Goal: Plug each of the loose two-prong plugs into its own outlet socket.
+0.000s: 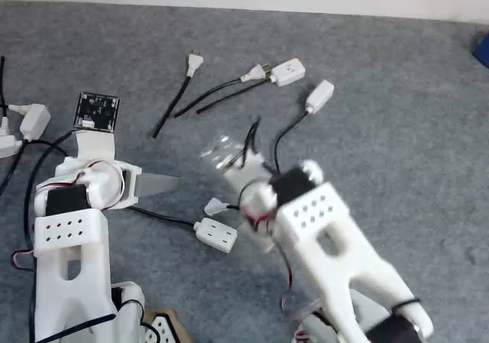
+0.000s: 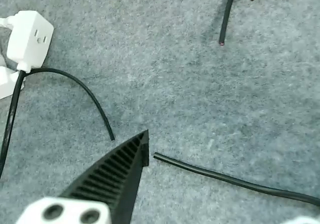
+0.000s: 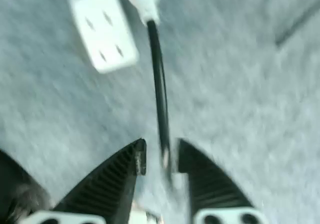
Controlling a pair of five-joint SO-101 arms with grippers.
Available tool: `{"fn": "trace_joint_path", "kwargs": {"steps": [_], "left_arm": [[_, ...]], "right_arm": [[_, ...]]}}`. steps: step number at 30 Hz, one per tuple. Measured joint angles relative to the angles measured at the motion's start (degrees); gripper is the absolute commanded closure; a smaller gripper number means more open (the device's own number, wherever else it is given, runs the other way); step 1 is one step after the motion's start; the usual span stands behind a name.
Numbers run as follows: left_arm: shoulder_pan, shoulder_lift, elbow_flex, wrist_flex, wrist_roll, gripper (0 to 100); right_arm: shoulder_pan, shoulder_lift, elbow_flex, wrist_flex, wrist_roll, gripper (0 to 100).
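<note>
Left arm: low at the near left, the left gripper [image 1: 153, 183] points steeply down, slanting toward the middle. Its jaws are spread and hold nothing.
Left wrist view: one black finger [image 2: 122, 171] over the grey mat [image 2: 200, 94], and the face of an edge socket [image 2: 30, 37] that the high view leaves plain.
Right arm: leans in from the near right. The right gripper [image 3: 160, 151] points down, its fingers a narrow gap apart astride a black cord [image 3: 157, 74], with no pinch to be seen.
Right wrist view: slots on the near socket [image 1: 216, 234], with the near plug [image 1: 216, 205] just beside it, unplugged.
Sockets, mid-table: three, being the near one, the lone socket [image 1: 319, 95] and the far socket [image 1: 289, 71].
Plugs: three, being the near one, the paired plug [image 1: 254, 73] at the far socket's face (cannot tell whether seated) and the far plug [image 1: 194, 63], loose.
</note>
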Motion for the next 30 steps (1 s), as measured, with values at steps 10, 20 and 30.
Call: {"fn": "trace_joint_path", "kwargs": {"steps": [10, 20, 30], "left_arm": [[0.53, 0.00, 0.97, 0.00, 0.00, 45], [-1.32, 0.09, 3.08, 0.00, 0.00, 45], [-1.76, 0.09, 3.60, 0.00, -0.09, 45]], "right_arm": [[-4.92, 12.22, -8.70, -5.89, 6.68, 65.4], [-15.12, 25.67, -8.09, -18.64, 13.45, 65.6], [-11.52, 28.40, -8.18, -20.48, 17.49, 65.6]]}}
